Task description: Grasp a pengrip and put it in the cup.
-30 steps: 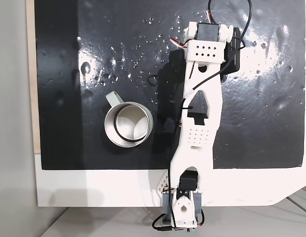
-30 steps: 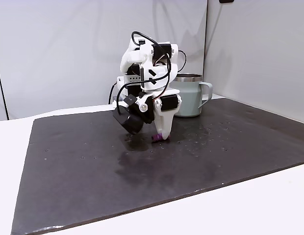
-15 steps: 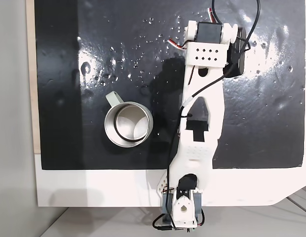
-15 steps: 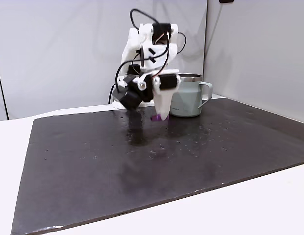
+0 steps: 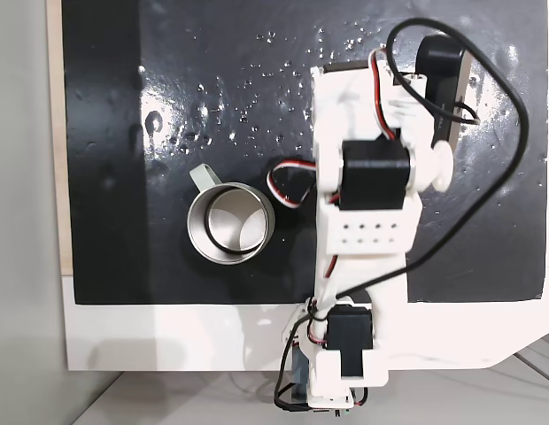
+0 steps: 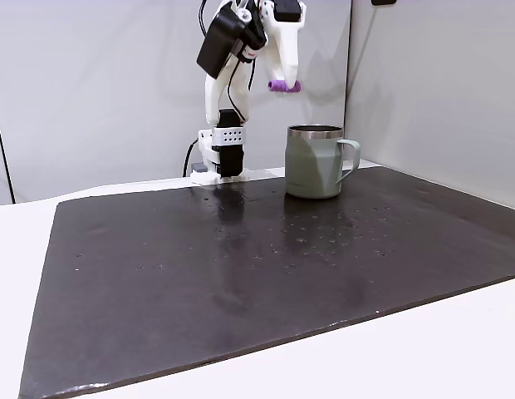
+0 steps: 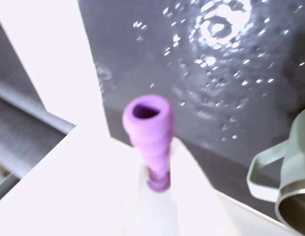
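Observation:
In a fixed view from the side, my gripper (image 6: pixel 280 81) is raised high above the mat, shut on the purple pengrip (image 6: pixel 285 86), which sticks out sideways. The silvery cup (image 6: pixel 314 162) stands upright on the mat, below and slightly right of the pengrip. The wrist view shows the pengrip (image 7: pixel 148 132) clamped between my white fingers (image 7: pixel 189 187), its open end facing the camera. The cup (image 7: pixel 290 191) and its handle sit at the lower right there. From above, the cup (image 5: pixel 230 223) is left of the folded arm (image 5: pixel 367 204), which hides the gripper.
A black mat (image 6: pixel 241 274) with shiny speckles covers most of the white table (image 6: pixel 457 349). The arm's base (image 6: pixel 218 158) stands at the mat's far edge, left of the cup. Grey wall panels close off the back.
The arm has lifted off the mat and swung upward, carrying the pengrip from mat level to well above the cup's rim. The cup has not moved.

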Motion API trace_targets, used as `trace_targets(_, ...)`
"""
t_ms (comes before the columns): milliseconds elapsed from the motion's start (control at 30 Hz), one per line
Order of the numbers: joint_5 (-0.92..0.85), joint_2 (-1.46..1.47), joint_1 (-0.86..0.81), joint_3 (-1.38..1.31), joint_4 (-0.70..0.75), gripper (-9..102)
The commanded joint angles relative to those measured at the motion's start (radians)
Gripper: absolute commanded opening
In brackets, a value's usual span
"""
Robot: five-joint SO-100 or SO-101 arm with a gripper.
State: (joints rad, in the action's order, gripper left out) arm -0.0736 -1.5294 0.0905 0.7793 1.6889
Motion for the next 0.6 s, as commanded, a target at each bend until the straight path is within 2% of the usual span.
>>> trace_targets(0, 0.005, -0.135, 0.031, -0.003, 0.002, 0)
trace_targets(233, -0.020, -0.252, 0.143, 0.149, 0.006, 0)
trace_targets(567, -0.044, -0.396, 0.485, 0.403, 0.009, 0)
